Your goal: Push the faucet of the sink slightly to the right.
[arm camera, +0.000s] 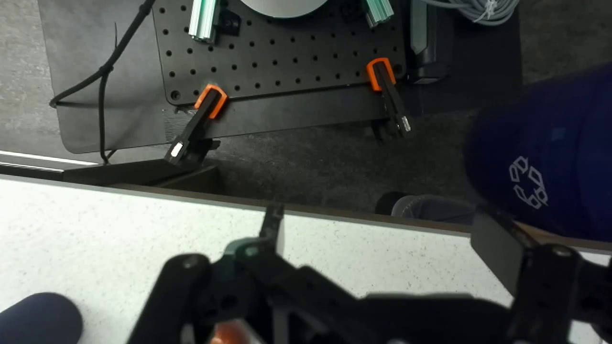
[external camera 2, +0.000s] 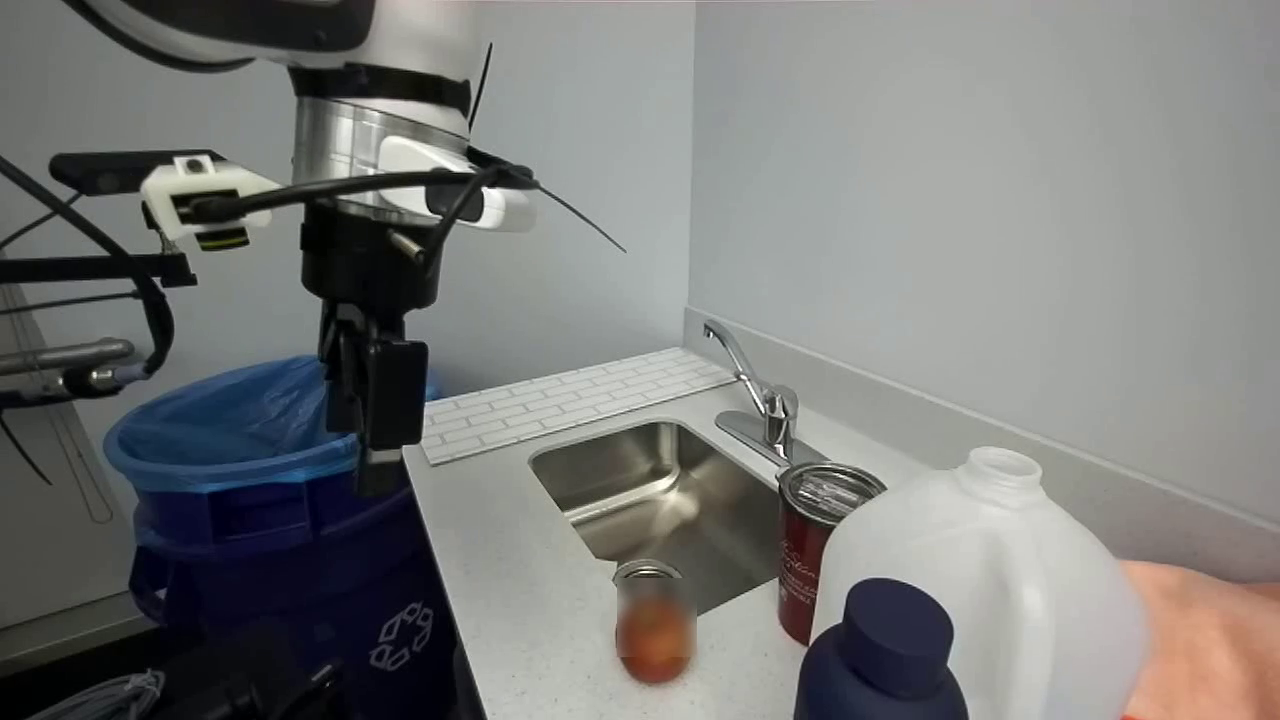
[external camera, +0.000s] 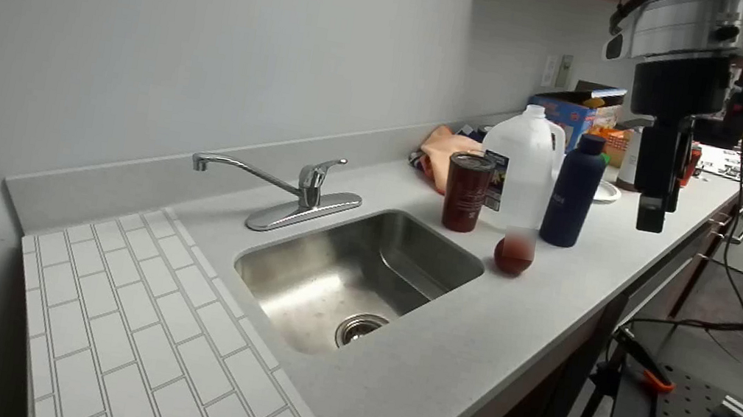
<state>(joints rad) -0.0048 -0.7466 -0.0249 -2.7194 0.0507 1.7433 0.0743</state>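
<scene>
While the pincer point(external camera: 656, 209) hangs raised near the front edge of the tabletop point(external camera: 388, 383), its fingers point(arm camera: 496, 251) spread wide and holding nothing, the chrome faucet point(external camera: 309, 191) stands well apart from it behind the sink point(external camera: 327, 298). The faucet's spout point(external camera: 247, 167) points along the wall point(external camera: 217, 50) toward the tile-patterned board point(external camera: 127, 289), clear of the sink. On the sink's opposite side stand a dark red tumbler point(external camera: 466, 197), a translucent jug point(external camera: 523, 180) and a navy bottle point(external camera: 573, 196), with a partly blurred, round reddish object point(external camera: 513, 258) just beside the sink's corner.
</scene>
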